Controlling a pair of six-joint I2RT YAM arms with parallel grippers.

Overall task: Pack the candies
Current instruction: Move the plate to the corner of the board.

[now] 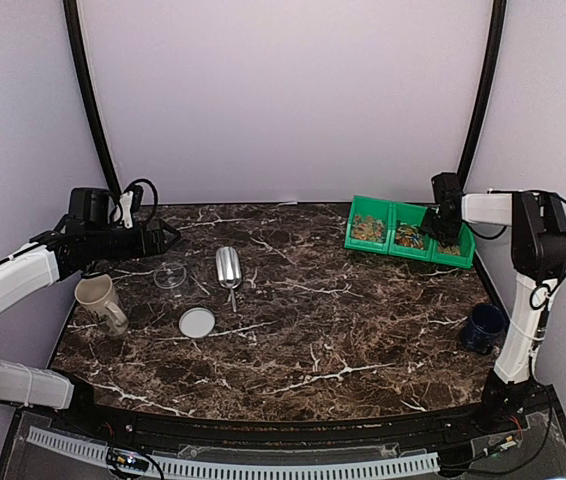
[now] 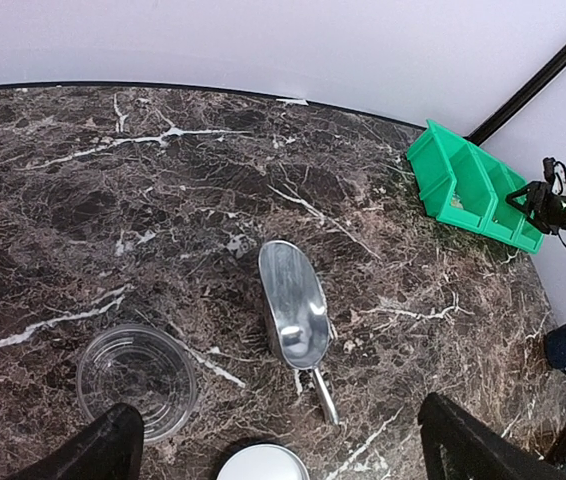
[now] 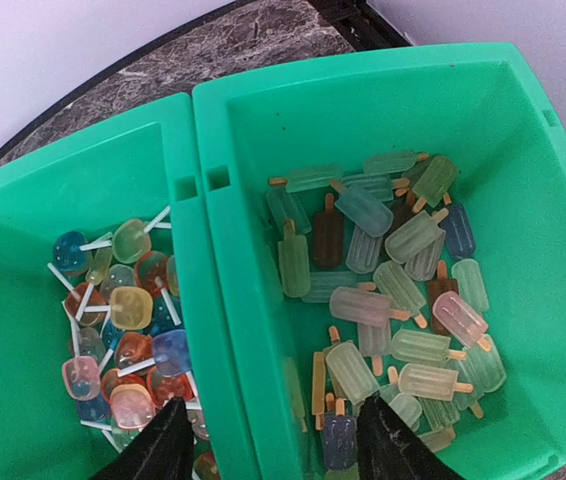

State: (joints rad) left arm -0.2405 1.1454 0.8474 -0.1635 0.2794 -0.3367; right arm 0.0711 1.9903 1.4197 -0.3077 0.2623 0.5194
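Right gripper [image 3: 275, 452]: fingers spread, holding nothing, poised over the green bin [image 3: 263, 110]. The candies [image 3: 363, 300] lie heaped in the compartment at 12 to 1 o'clock of the fingertips in the wrist view. Their sticks point every way, so there is no common long axis. Left gripper [image 2: 283, 462]: spread and empty, well apart, above the scoop [image 2: 293, 310]. Judgement: the right arm is far nearer for the pick.

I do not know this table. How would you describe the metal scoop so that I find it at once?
On the dark marble table, look at the left half. The scoop lies there, just right of a clear round dish and beyond a white lid. It alone is shiny metal and long, with a thin handle pointing toward the near edge.
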